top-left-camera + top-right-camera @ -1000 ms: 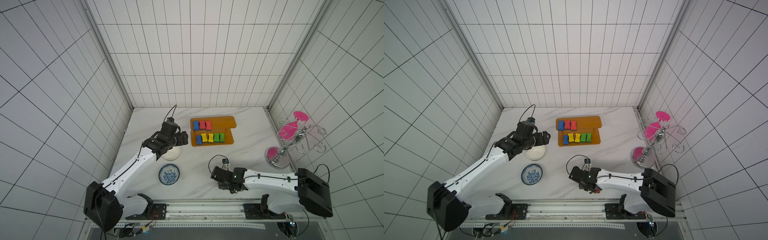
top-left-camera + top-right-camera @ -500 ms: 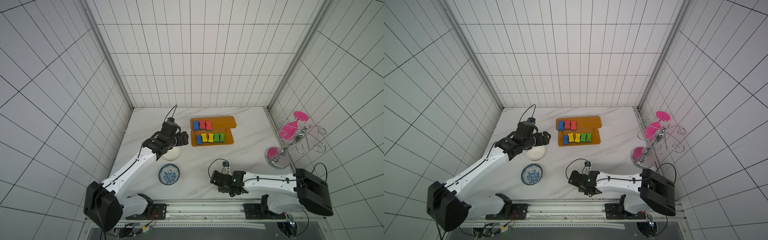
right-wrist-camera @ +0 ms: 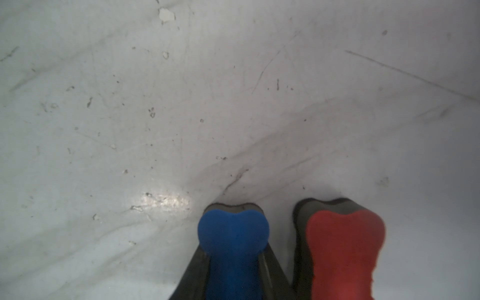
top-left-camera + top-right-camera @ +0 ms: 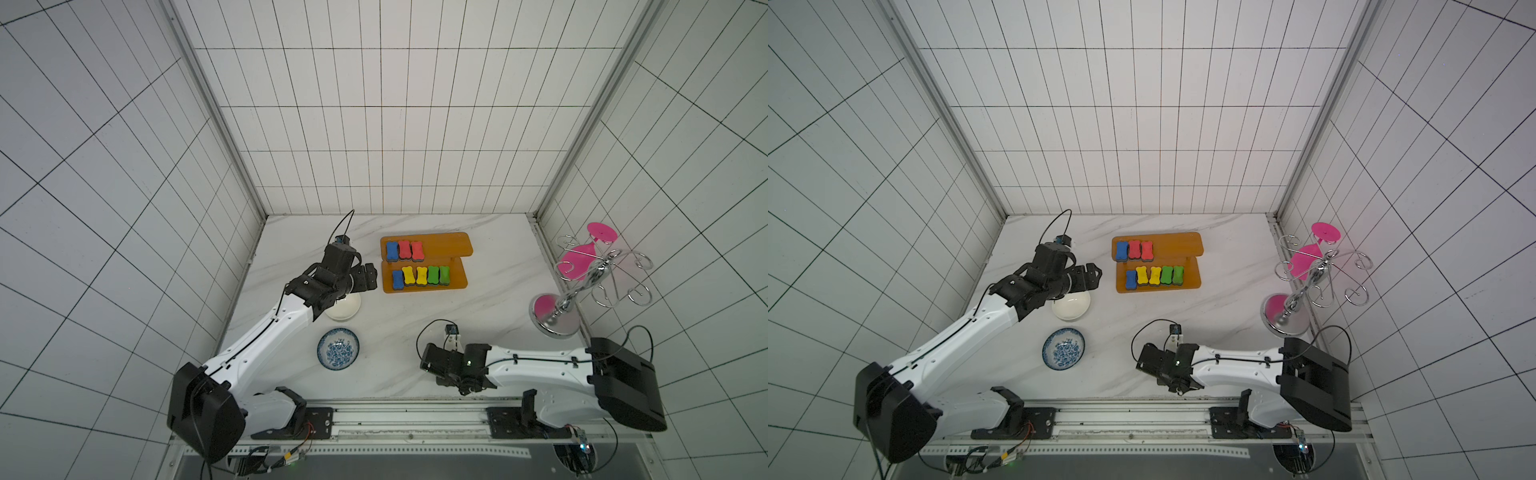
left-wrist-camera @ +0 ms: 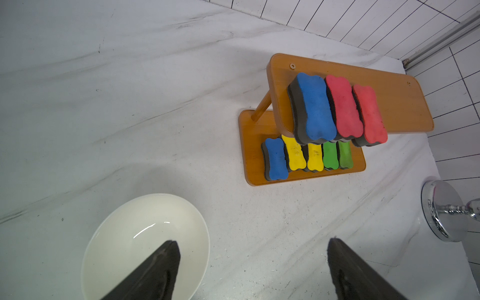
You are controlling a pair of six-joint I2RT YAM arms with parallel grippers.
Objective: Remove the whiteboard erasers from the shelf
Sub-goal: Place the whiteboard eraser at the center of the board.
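The right pincer [image 4: 426, 362] is clamped on a blue eraser [image 3: 232, 233], close to the table [image 4: 395, 328] beside a red eraser [image 3: 342, 241], probably to lay it there. The left pincer [image 5: 253, 241], jaws apart, waits near the shelf [image 4: 449, 249], where eight erasers [image 4: 421, 276] lie.

Matt foam erasers [image 5: 315, 106], glossy shelf [image 5: 400, 104], chrome stand [image 5: 439, 210], glazed white bowl [image 5: 145, 233]
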